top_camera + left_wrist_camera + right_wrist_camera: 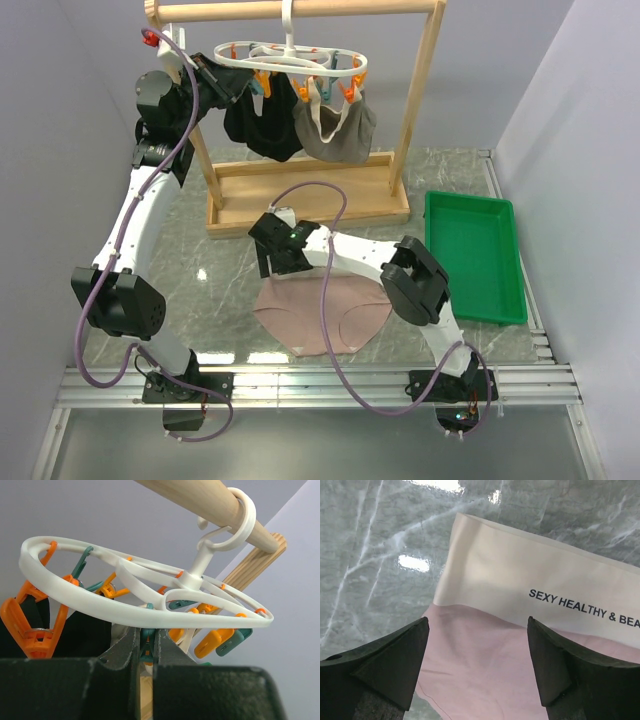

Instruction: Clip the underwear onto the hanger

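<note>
The pink-beige underwear [320, 315] lies flat on the marble table near the front. Its cream waistband [530, 580] carries black lettering. My right gripper [273, 252] hovers open over the underwear's left waistband corner; in the right wrist view [478, 625] the pink fabric [485, 660] shows between the wide-apart fingers, which hold nothing. The white oval hanger [290, 58] hangs by its hook from the wooden bar. My left gripper [225, 85] is raised to the hanger's left end. In the left wrist view [147, 632] it is shut on a teal peg [146, 647] just under the white ring [125, 610].
The wooden rack [410, 120] stands on its base tray [300, 200] at the back. A black garment [262, 125] and a grey-taupe garment [338, 135] hang clipped from the hanger. A green tray [475, 255] sits on the right. Orange pegs [30, 625] dangle nearby.
</note>
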Motion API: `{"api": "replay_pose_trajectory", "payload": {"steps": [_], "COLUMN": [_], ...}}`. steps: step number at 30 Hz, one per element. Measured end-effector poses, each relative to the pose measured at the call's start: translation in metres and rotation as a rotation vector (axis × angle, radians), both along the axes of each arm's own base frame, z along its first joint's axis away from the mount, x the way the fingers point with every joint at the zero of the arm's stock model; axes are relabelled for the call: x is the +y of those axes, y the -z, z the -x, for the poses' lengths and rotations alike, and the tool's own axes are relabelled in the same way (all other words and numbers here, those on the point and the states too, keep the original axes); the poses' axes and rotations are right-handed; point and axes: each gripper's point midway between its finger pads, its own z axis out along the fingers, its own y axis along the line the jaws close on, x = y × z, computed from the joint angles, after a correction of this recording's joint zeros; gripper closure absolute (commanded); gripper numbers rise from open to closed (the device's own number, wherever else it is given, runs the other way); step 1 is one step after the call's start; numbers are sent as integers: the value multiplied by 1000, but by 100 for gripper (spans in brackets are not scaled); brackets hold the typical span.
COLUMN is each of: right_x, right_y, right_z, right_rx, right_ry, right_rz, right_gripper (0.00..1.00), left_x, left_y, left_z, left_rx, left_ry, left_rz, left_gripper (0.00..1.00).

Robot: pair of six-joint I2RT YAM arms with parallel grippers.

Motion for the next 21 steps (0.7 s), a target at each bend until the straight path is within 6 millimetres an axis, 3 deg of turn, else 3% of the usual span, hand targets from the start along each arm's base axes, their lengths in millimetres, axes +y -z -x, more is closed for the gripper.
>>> {"api": "replay_pose_trajectory", "payload": {"steps": [4, 12, 21], "right_x": [-2, -13, -9], "right_y": [4, 31, 22], "right_z": [-2, -22, -29], "right_rx": [12, 61, 62], "right_ry": [16, 77, 87], "right_rz": [-2, 14, -36], "right_gripper": [13, 13, 13], "left_x": [0, 0, 0], "left_y": [0, 0, 0], "left_z": [0, 0, 0], "left_rx": [-1, -1, -2], "left_ry": [0, 0, 0], "left_rz": [0, 0, -1], "left_gripper": [100, 100, 100]}}
